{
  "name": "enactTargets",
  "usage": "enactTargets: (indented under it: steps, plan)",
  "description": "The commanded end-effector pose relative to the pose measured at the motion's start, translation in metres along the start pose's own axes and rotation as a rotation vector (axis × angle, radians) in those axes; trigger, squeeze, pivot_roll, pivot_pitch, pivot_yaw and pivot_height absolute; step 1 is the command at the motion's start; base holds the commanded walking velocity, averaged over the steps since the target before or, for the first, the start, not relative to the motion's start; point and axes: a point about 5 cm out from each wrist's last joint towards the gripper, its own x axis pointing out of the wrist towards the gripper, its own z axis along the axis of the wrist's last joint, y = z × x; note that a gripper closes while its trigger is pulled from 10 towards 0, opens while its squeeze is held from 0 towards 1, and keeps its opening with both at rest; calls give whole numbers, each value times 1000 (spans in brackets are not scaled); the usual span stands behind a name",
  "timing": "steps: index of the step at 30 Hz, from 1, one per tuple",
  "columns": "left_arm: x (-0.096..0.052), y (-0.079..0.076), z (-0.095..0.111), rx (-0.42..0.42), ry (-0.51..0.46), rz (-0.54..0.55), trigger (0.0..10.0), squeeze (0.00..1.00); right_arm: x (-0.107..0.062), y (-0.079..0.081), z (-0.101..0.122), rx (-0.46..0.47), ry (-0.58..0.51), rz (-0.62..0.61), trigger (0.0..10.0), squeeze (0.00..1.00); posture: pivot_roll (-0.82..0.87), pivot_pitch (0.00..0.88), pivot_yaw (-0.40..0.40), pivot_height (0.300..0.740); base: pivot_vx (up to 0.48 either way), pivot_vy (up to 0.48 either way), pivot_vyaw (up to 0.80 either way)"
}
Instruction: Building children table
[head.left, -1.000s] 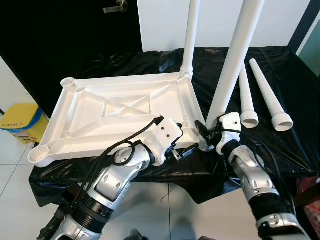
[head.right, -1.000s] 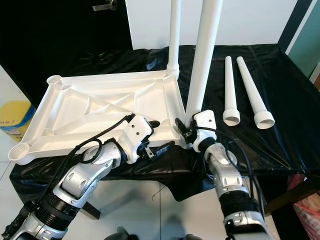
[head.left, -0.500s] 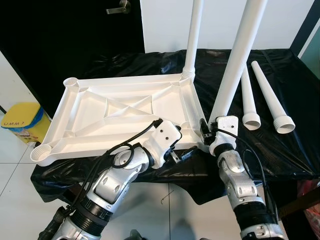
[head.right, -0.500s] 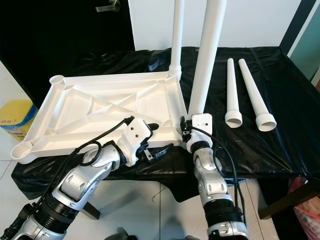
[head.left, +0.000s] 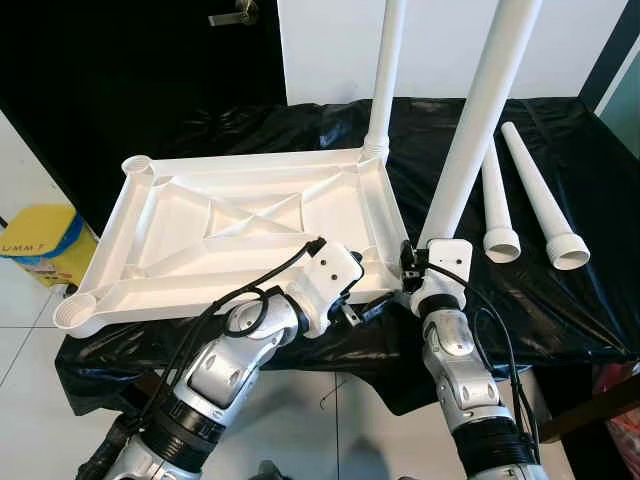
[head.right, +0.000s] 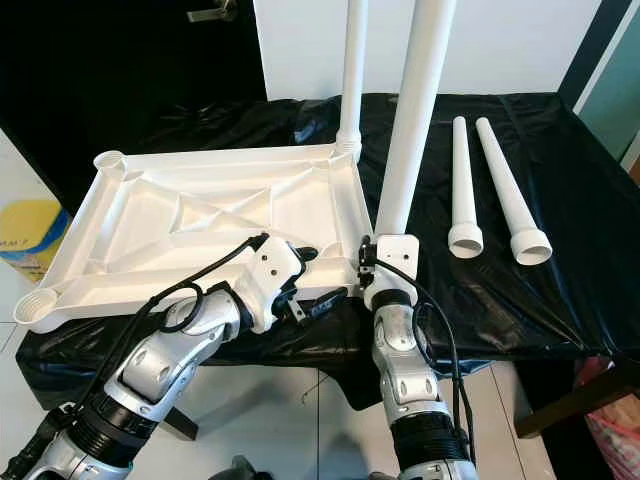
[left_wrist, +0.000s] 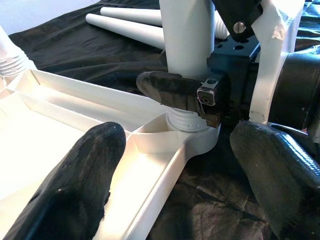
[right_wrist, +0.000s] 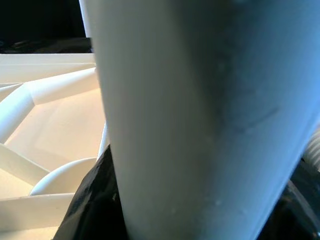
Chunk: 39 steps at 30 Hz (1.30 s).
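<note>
The white tabletop (head.left: 230, 215) lies upside down on a black-draped table. One white leg (head.left: 385, 70) stands in its far right corner. A second leg (head.left: 475, 120) stands upright in the near right corner socket (left_wrist: 192, 132). My right gripper (head.left: 412, 258) is shut on this leg just above the socket, and one of its black fingers (left_wrist: 172, 92) wraps the leg's base. In the right wrist view the leg (right_wrist: 200, 100) sits very close. My left gripper (head.left: 370, 285) is open and straddles the tabletop's near rim beside that corner, holding nothing.
Two loose white legs (head.left: 495, 190) (head.left: 545, 200) lie side by side on the black cloth (head.left: 560, 300) to the right. A yellow object (head.left: 40, 240) sits on the floor at the left. A dark door (head.left: 150, 60) stands behind the table.
My right forearm has swung inward to the left, and its wrist now sits directly under the near leg. The leg stays upright. My left arm has hardly moved.
</note>
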Motion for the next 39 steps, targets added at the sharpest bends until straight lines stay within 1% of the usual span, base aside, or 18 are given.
enactTargets:
  steps: [1,2,5,8,11,15,16,17,18,19,20,23,26,30,34,35,36,39]
  plan:
    - [-1,-6,1,16,-3,-71,10000,0,-6,-5,-19,-18,92,-27,10000,145,-25,24,6,740,0,0,0]
    - [-1,-6,1,16,-4,-70,10000,0,-6,-5,-18,-17,89,-21,10000,1000,-25,23,6,740,0,0,0]
    - [-1,-6,1,16,-4,-70,10000,0,-6,-5,-16,-15,82,-14,10000,1000,-24,23,5,740,0,0,0]
    - [-1,-5,1,15,-5,-68,10000,0,-5,-8,-8,-9,35,22,10000,1000,-24,24,7,740,0,0,0]
    - [-1,-5,1,15,-5,-68,10000,0,-5,-8,-8,-9,35,22,10000,1000,-24,24,7,740,0,0,0]
    - [-2,-4,2,18,-5,-67,10000,0,-4,-17,-4,6,6,76,10000,1000,-15,28,7,740,0,0,0]
    - [-2,-4,2,18,-5,-65,10000,0,-4,-21,-3,7,3,122,10000,267,-13,32,8,740,0,0,0]
    - [-2,-4,2,18,-5,-65,10000,0,-4,-21,-3,7,3,122,10000,267,-13,32,8,740,0,0,0]
    - [-3,-3,2,19,-3,-64,10000,0,-4,-24,-3,0,-3,170,10000,0,-12,33,9,740,0,0,0]
    - [-3,-3,2,18,-2,-64,10000,0,-3,-26,-1,-4,-7,227,10000,0,-10,35,13,740,0,0,0]
    - [-3,-3,2,18,-2,-64,10000,0,-3,-26,-1,-4,-7,227,10000,0,-10,35,13,740,0,0,0]
    - [-3,-3,2,17,0,-65,10000,0,-1,-29,2,-15,-17,299,10000,0,-10,36,16,740,0,0,0]
    - [-4,-3,2,18,1,-66,10000,0,8,-35,8,-51,-32,410,10000,0,-11,38,21,740,0,0,0]
    - [-4,-3,2,18,0,-66,10000,0,10,-36,10,-58,-34,434,10000,0,-11,38,21,740,0,0,0]
    - [-4,-3,3,18,0,-68,10000,0,19,-40,11,-105,-30,481,10000,0,-5,40,24,740,0,0,0]
    - [-5,-3,3,18,0,-68,10000,0,20,-41,10,-111,-23,492,3804,0,-2,42,22,740,0,0,0]
    - [-5,-3,3,18,1,-66,10000,0,19,-41,8,-118,-12,501,0,0,0,42,22,740,0,0,0]
    - [-5,-2,3,17,1,-63,10000,0,18,-42,5,-122,-1,511,0,0,0,43,22,740,0,0,0]
